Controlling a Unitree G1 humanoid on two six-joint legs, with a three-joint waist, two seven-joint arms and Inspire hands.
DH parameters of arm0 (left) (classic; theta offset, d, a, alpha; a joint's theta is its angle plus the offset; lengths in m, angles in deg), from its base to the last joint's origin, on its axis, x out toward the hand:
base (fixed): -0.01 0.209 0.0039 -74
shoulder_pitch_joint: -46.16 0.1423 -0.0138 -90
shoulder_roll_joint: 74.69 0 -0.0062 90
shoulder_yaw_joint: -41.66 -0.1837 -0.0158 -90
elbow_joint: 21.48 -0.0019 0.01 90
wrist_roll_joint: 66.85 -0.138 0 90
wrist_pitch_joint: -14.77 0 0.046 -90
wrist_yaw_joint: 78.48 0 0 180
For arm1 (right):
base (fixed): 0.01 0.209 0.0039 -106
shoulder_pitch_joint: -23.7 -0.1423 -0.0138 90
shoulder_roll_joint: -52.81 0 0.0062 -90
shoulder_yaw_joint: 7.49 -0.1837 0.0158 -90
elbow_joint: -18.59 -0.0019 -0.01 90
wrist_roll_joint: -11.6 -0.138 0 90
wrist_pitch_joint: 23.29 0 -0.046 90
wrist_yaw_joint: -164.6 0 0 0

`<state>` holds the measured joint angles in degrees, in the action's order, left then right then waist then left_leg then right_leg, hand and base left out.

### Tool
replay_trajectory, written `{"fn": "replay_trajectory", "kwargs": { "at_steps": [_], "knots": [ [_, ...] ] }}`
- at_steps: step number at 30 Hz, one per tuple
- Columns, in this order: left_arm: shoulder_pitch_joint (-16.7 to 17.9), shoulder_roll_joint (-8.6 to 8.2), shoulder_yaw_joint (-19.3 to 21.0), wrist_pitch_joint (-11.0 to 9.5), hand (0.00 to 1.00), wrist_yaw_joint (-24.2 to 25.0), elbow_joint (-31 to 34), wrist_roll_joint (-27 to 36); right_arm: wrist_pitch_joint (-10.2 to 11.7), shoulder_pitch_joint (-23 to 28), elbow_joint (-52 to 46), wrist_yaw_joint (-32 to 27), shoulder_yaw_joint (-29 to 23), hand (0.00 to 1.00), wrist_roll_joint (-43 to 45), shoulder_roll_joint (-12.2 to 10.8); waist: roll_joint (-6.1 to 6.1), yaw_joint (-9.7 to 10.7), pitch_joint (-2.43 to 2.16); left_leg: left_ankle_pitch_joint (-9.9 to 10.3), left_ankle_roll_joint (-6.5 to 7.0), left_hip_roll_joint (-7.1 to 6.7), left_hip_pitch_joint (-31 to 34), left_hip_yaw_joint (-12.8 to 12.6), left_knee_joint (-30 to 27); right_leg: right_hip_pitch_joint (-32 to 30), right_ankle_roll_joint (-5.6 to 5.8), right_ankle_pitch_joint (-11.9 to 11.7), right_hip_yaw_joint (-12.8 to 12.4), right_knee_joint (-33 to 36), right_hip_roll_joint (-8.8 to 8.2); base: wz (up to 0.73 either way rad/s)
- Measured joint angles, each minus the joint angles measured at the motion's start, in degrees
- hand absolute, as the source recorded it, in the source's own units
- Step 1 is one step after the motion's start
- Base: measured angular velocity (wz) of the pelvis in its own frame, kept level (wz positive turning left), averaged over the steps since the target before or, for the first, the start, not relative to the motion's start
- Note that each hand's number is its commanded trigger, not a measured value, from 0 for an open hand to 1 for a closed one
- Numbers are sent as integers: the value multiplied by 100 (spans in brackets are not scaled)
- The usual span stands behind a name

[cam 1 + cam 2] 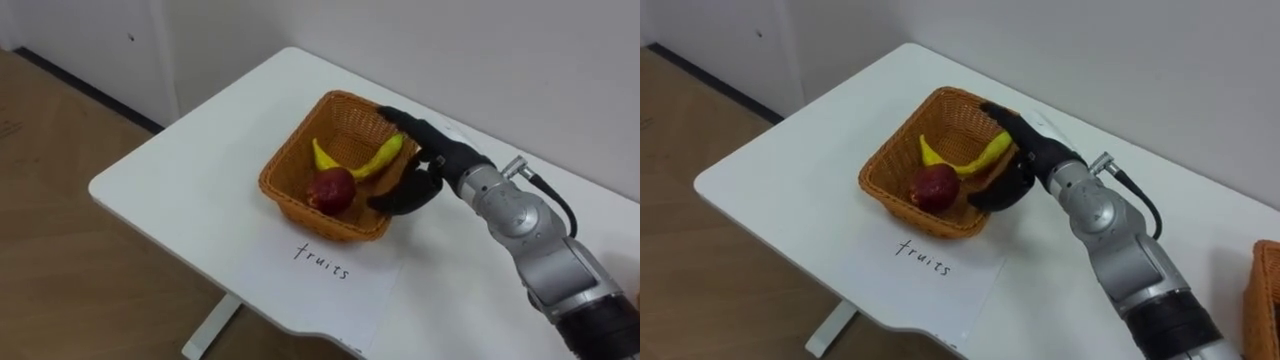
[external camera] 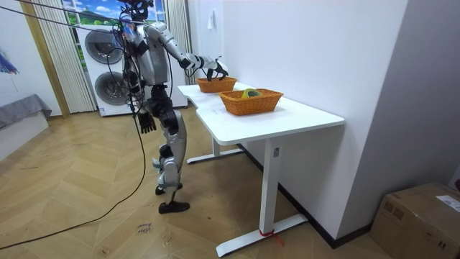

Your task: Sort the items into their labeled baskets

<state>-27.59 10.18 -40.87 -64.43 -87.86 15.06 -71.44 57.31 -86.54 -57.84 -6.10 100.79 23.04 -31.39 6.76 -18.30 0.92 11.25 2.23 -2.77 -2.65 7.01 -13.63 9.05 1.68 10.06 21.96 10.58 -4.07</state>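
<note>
A woven orange fruit basket (image 1: pixel 289 152) stands on the white table (image 1: pixel 180 185). Inside it lie a yellow banana (image 1: pixel 365 163) and a dark red apple (image 1: pixel 331 189). My right hand (image 1: pixel 425 165) reaches over the basket's right rim, open, with its fingers stretched along the rim and the thumb below. The banana's upper tip lies against those fingers. In the room view I stand at the table's far end with my right arm out to the far basket (image 2: pixel 215 85). My left hand (image 2: pixel 146 121) hangs open beside my thigh.
A white paper sheet with a handwritten label (image 1: pixel 322 262) lies in front of the fruit basket. A second woven basket (image 2: pixel 251 102) with something yellow-green in it stands nearer the room camera; its corner (image 1: pixel 1266 300) shows at the right edge. A wall runs behind the table.
</note>
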Motion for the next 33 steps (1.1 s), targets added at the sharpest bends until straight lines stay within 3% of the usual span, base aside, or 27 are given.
{"fn": "replay_trajectory", "kwargs": {
  "at_steps": [7,11,16,18,21,25,27,33],
  "knots": [
    [-50,-1,-22,-38,0,-4,23,9,133,0,-4,-340,-424,0,-421,-11,-24,130,-27,-1,-1,15,-5,-50,-2,-6,0,0,-48,-2,-2,-3],
    [-34,-12,-54,-228,0,-5,56,61,204,-2,-200,-647,-809,0,-1036,-17,-87,271,-69,0,3,16,-26,-78,-3,5,0,0,-113,1,-6,-3],
    [-26,-120,-92,-313,0,12,57,48,488,33,-715,-987,-1193,0,-1391,-112,-227,575,-24,2,8,26,-47,-143,0,-13,-3,-2,-163,8,-10,-7],
    [8,-141,-94,-443,0,12,58,36,577,140,-1019,-1137,-1407,0,-1469,-115,-278,707,-34,4,11,43,-64,-198,13,-28,-3,-2,-222,21,-8,-12],
    [119,-147,-94,-492,0,-3,61,65,620,349,-1492,-1376,-1617,0,-1865,-115,-320,886,-96,13,22,77,-104,-325,51,-46,-8,-5,-342,17,8,-18],
    [118,-170,-90,-520,0,-14,53,182,719,527,-1906,-1657,-1844,0,-2253,-114,-368,1101,-109,13,22,93,-124,-414,82,-84,-16,-10,-444,26,21,-16],
    [142,-181,-90,-680,0,-14,40,284,805,530,-1934,-1851,-2035,0,-2439,-114,-377,1235,-102,14,22,108,-180,-501,107,-71,-26,-16,-483,31,27,-18],
    [169,-187,-92,-855,0,15,35,525,991,544,-2000,-2377,-2465,0,-2525,-105,-358,1488,-105,16,23,120,-257,-673,173,-104,-44,-28,-634,28,45,-15]
  ]
}}
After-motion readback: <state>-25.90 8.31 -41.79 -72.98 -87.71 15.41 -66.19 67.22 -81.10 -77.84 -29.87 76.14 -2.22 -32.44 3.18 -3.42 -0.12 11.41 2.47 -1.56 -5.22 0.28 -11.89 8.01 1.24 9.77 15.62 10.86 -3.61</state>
